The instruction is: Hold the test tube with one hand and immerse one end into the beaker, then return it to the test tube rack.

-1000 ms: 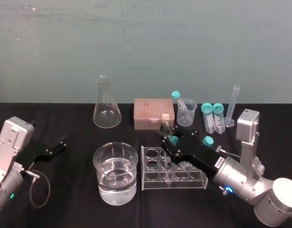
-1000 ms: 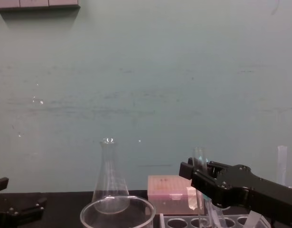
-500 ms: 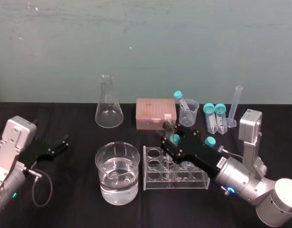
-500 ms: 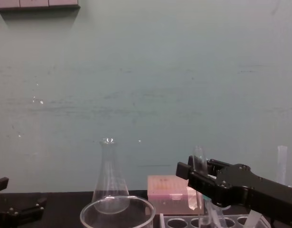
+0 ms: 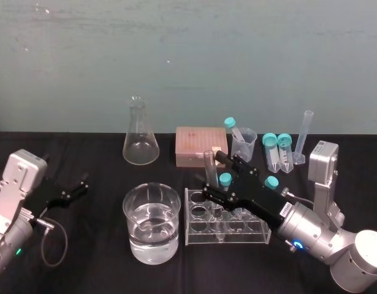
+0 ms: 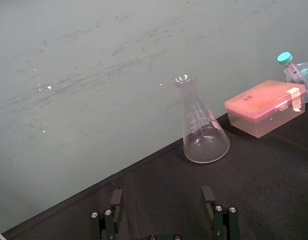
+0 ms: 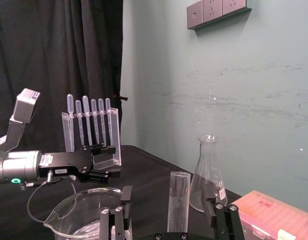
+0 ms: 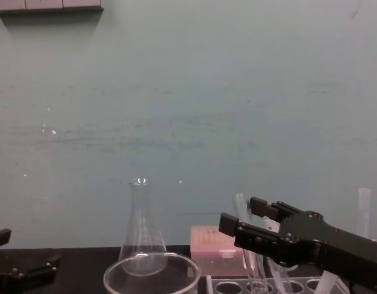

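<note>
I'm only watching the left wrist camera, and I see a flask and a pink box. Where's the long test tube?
Observer: The test tube stands upright in the test tube rack, just right of the beaker.
Operator: Is anything holding it?
Observer: No. The right end effector is open, one finger on each side of the tube, with gaps.
Operator: Is my left end effector near the beaker?
Observer: No, it's over the table's left side, well apart from the beaker.

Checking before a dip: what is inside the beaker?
Clear liquid fills roughly the lower half of the beaker; nothing covers it. The test tube stands apart in the test tube rack, inside the open right gripper.
</note>
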